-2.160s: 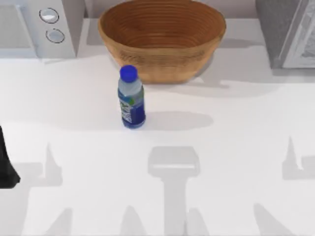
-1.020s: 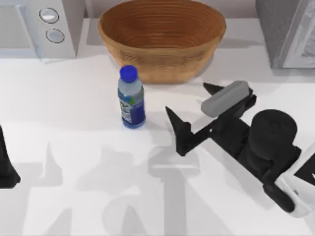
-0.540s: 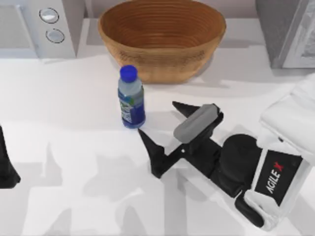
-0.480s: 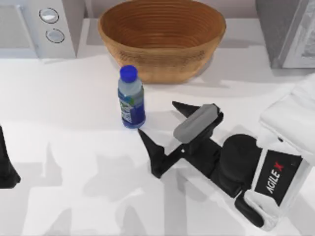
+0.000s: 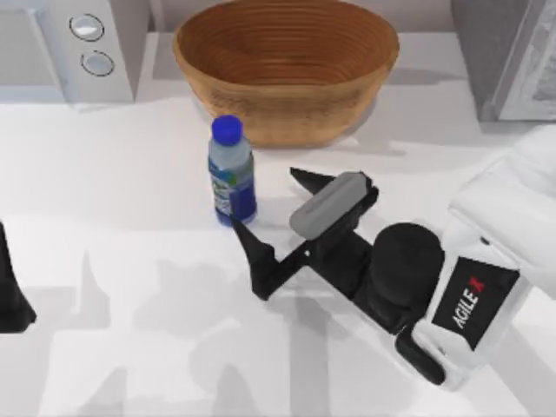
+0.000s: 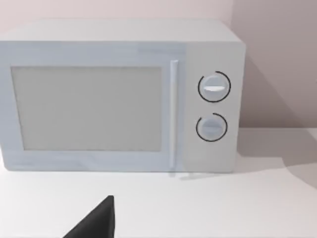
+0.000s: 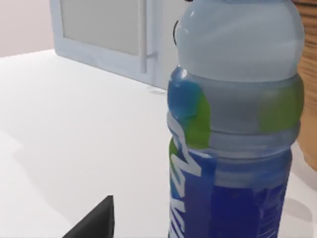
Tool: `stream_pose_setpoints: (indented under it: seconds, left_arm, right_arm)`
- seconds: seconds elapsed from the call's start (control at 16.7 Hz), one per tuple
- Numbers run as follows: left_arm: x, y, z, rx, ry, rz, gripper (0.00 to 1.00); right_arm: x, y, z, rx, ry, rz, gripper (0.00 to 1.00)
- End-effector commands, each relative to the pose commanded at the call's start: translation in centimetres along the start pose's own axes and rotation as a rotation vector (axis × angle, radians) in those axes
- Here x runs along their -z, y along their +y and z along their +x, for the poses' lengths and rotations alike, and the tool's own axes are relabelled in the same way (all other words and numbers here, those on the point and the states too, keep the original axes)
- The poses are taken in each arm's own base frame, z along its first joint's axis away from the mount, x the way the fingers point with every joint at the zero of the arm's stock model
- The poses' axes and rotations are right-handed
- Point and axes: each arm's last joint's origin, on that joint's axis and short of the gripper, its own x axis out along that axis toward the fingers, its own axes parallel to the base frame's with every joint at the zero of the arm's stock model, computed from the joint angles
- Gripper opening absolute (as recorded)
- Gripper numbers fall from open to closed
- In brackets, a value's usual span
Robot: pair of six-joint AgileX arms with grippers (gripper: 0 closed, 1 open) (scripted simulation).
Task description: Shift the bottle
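The bottle (image 5: 231, 174) stands upright in front of the woven bowl, clear with a blue cap and a blue, white and green label. It looms close in the right wrist view (image 7: 233, 129). My right gripper (image 5: 266, 199) is open, just right of the bottle. One fingertip (image 5: 239, 228) lies by the bottle's base and the other (image 5: 297, 175) points toward the bowl, and neither is closed around the bottle. My left gripper (image 5: 9, 300) is parked at the table's left edge, with one dark fingertip (image 6: 99, 220) in its wrist view.
A large woven bowl (image 5: 287, 65) sits right behind the bottle. A white microwave (image 5: 74, 43) stands at the back left and fills much of the left wrist view (image 6: 119, 94). A grey appliance (image 5: 508, 56) occupies the back right. Open table lies left of and in front of the bottle.
My right arm has come in from the right and moved left toward the bottle, fingers still apart. The bottle and the left arm have stayed put.
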Motion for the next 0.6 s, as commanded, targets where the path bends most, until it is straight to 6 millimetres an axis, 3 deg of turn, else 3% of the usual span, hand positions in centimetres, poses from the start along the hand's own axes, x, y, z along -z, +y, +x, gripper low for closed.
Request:
stream_pose_setpoints:
  seconds: [0.36, 0.6]
  left_arm:
    - [0.0, 0.0, 0.0, 0.0, 0.0, 0.0, 1.0]
    - [0.0, 0.0, 0.0, 0.0, 0.0, 0.0, 1.0]
  right_arm:
    - [0.1, 0.0, 5.7, 0.0, 0.0, 0.0, 1.0]
    - [-0.2, 0.1, 7.8, 0.0, 0.0, 0.0, 1.0]
